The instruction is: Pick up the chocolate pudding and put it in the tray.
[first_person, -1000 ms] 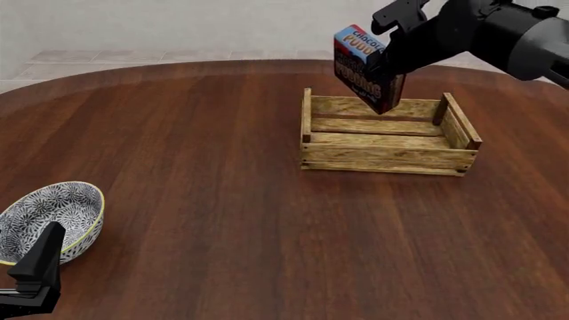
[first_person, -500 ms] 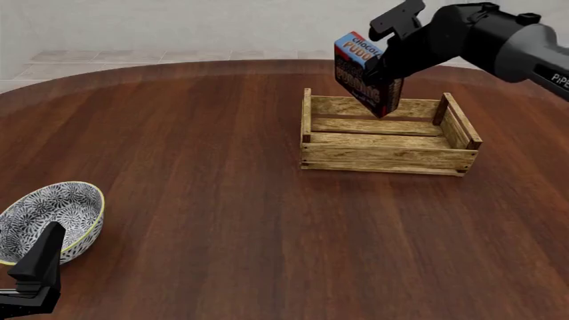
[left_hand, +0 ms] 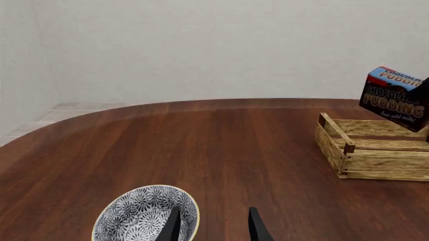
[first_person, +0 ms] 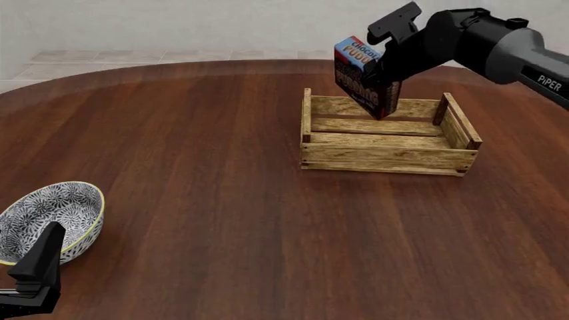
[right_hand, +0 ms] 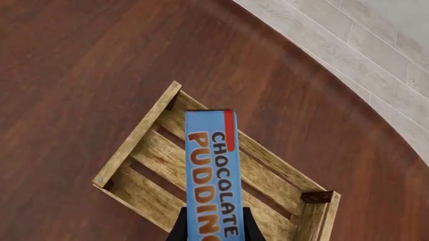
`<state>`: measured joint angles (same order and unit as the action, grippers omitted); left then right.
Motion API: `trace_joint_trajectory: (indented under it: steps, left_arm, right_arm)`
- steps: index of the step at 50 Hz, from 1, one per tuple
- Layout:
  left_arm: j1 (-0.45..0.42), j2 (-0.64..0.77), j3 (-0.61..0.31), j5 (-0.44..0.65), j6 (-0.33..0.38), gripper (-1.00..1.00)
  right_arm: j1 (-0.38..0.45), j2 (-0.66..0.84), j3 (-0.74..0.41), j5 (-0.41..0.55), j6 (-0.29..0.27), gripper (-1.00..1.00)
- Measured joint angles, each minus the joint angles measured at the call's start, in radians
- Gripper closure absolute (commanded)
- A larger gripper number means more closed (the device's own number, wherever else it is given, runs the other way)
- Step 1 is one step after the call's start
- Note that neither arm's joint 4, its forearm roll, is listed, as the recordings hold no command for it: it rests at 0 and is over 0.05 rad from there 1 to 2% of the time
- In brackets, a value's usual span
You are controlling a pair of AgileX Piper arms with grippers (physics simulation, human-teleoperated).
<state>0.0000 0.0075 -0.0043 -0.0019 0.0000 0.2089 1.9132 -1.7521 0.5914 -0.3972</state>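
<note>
The right gripper (first_person: 384,67) grasps the chocolate pudding (first_person: 363,73), held tilted above the tray (first_person: 388,157). The left gripper (left_hand: 213,226), released, hovers beside the patterned bowl (left_hand: 137,216).

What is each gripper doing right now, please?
Left gripper: open, holding nothing, beside the bowl.
Right gripper: shut on the chocolate pudding, held tilted above the tray.

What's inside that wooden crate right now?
Nothing rests inside the tray; the right wrist view shows only bare slats. The chocolate pudding hangs tilted above it in the right gripper, hiding part of the floor.
</note>
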Motion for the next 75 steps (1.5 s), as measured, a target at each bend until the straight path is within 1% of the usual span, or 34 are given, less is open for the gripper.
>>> trace_joint_trajectory:
  steps: [75]
  left_arm:
    - [0.0, 0.0, 0.0, 0.0, 0.0, -1.0]
  right_arm:
    - [-0.004, 0.053, 0.047, -0.069, 0.023, 1.0]
